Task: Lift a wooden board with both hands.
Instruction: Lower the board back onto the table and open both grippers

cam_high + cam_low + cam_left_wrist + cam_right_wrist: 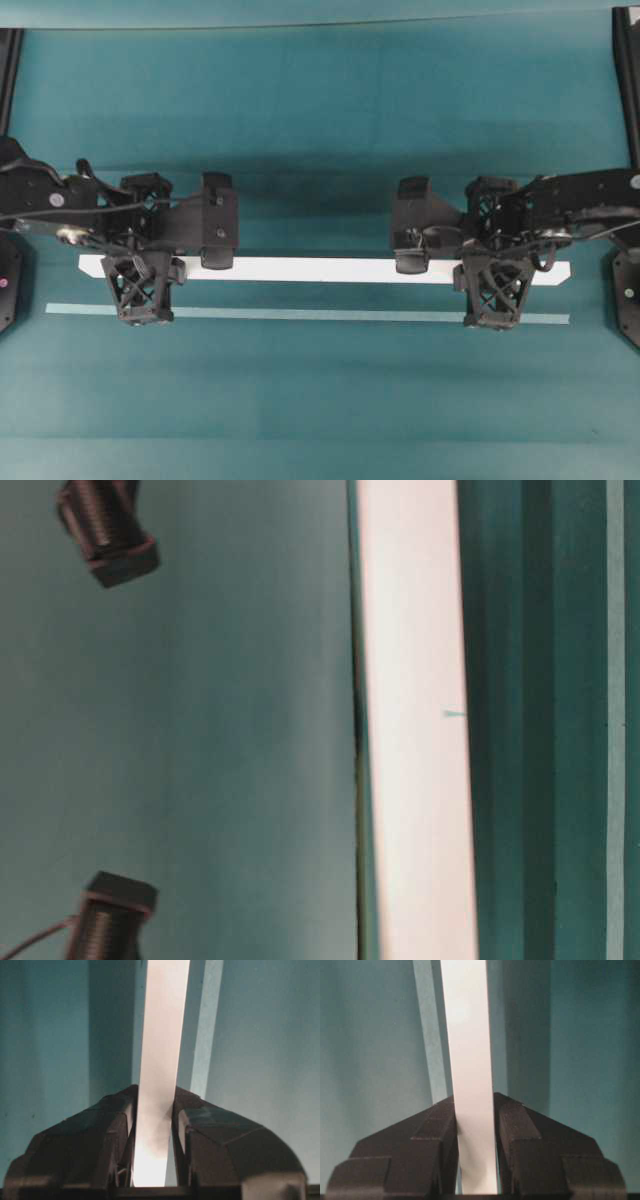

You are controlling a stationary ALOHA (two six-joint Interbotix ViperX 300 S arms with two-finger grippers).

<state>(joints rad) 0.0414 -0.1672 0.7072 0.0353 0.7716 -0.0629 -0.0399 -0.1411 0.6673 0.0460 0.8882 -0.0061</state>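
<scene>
The wooden board [320,268] is a long white plank running left to right across the teal cloth. My left gripper [150,268] is shut on it near its left end, and my right gripper [490,270] is shut on it near its right end. In the left wrist view the board [162,1035] runs away from the left gripper [156,1105], pinched by its long edges between the black fingers. The right wrist view shows the same hold, with the board [465,1035] clamped in the right gripper [474,1105]. A dark shadow lies apart from the board, so it appears raised. At table level the board [410,720] crosses the whole frame.
A thin pale teal strip [320,314] lies on the cloth just in front of the board, parallel to it. Black frame posts [625,80] stand at the back corners and arm bases [625,295] at the sides. Black arm parts [105,530] show at table level.
</scene>
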